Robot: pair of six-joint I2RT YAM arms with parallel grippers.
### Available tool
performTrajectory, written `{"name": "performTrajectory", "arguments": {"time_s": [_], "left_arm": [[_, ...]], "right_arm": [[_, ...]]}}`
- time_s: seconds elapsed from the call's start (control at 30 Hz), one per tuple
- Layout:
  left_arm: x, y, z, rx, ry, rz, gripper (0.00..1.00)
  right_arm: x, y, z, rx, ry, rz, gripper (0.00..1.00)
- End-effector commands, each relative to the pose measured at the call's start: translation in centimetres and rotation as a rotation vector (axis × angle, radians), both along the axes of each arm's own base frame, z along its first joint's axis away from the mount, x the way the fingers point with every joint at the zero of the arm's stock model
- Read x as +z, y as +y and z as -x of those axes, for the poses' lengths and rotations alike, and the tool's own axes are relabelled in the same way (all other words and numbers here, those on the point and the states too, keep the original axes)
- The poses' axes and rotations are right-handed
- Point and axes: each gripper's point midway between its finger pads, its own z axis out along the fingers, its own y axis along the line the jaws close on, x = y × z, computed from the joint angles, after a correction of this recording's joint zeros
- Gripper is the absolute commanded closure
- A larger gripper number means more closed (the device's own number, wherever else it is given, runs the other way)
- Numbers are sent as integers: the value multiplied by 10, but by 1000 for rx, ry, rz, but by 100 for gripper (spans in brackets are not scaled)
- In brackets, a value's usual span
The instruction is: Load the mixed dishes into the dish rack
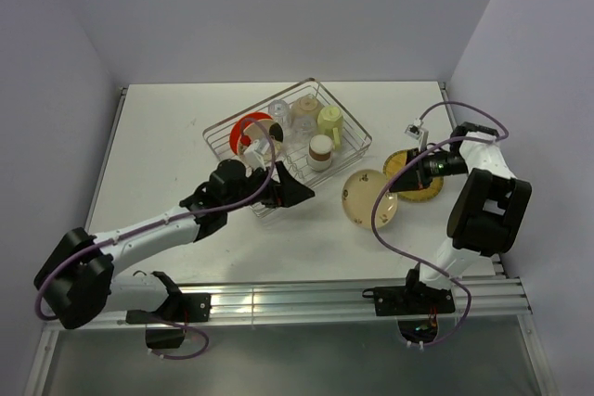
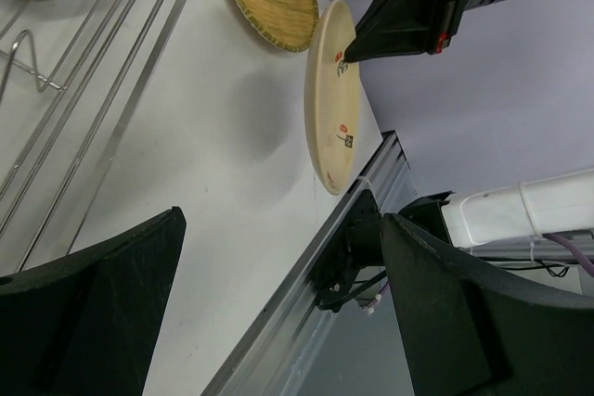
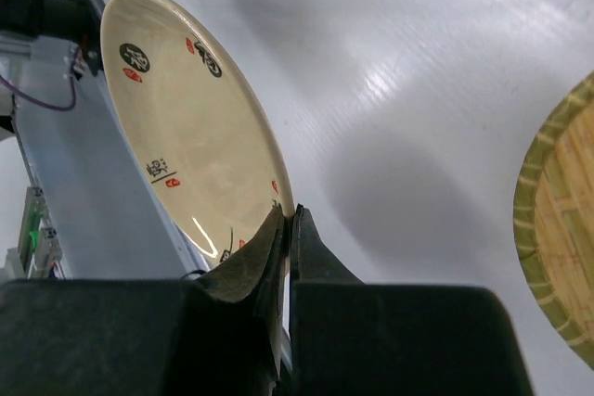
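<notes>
Cream round plate with small red and black printed marks (image 1: pixel 370 197) (image 2: pixel 332 99) (image 3: pixel 186 127) is over the desk (image 1: pixel 167 136), right of the square silver wire dish rack (image 1: pixel 215 141). It's roughly flat, tilted somewhat, with the printed face turned up. From the left wrist it looks almost edge-on, with its long line running far to near. The right gripper (image 1: pixel 392 185) (image 3: pixel 288 220) is clamped on its rim, jaws pinched tight. I can't tell whether the low rim touches the desk. The yellow woven-pattern plate (image 1: pixel 422 194) (image 3: pixel 561 229) lies flat just beside it, partly covered by that arm and cut off in the right wrist view. The left gripper (image 1: pixel 295 194) (image 2: pixel 283 220) is spread wide with nothing in it, at the rack's near corner.
</notes>
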Motion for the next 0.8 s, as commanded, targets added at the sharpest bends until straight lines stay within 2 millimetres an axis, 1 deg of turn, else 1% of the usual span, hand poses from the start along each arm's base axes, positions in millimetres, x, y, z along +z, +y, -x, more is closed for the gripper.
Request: {"name": "performTrajectory", "arguments": {"time_s": [0.0,0.03,0.07,0.1,0.13,0.17,0.2,0.23,0.27,0.3,0.33,0.37,0.4,0.43,0.47,0.53,0.57,0.63,0.67,0.73,0.77], "left_arm": [[34,-25,-7,-47,-97,53,7],[29,-31,-8,-57,-81,44,7],[29,-37,-6,-71,-75,44,8],[39,-44,-8,-77,-82,60,8],[38,-49,-8,-83,-77,56,8],[28,-57,-7,-96,-49,33,9],[37,-63,-9,-101,-55,48,9],[28,-69,-12,-100,-33,29,11],[24,-73,-10,-106,-16,14,15],[29,-79,-13,-104,-10,22,19],[20,-83,-16,-99,13,3,22],[18,-86,-16,-97,23,-6,26],[20,-90,-17,-97,27,-13,28],[15,-92,-18,-98,35,-27,30],[18,-96,-17,-102,28,-26,33],[18,-98,-16,-102,27,-32,37],[19,-98,-17,-96,25,-34,48],[20,-98,-18,-89,25,-42,63],[19,-97,-18,-82,27,-49,72],[22,-94,-21,-67,20,-54,81],[22,-93,-21,-62,16,-56,88]], "right_arm": [[52,16,1,-36,-48,-119,100],[56,17,0,-48,-44,-125,100],[61,18,0,-57,-54,-124,100],[62,17,-4,-81,-53,-124,100],[64,18,-5,-92,-60,-122,100],[67,18,-5,-103,-77,-116,100],[68,19,-10,-120,-84,-113,100],[68,20,-10,-127,-86,-106,100],[72,22,-10,-128,-106,-99,100],[73,24,-12,-130,-115,-100,100],[74,26,-11,-132,-115,-100,100],[77,28,-11,-131,-125,-103,100],[78,30,-11,-130,-128,-107,100],[80,32,-10,-129,-131,-110,100],[80,34,-11,-128,-133,-114,100],[82,35,-11,-130,-143,-114,100],[83,36,-11,-128,-147,-120,100],[84,39,-10,-123,-151,-123,100],[84,39,-11,-124,-150,-124,100],[84,39,-11,-124,-155,-123,100],[84,40,-11,-123,-159,-121,100]]}}
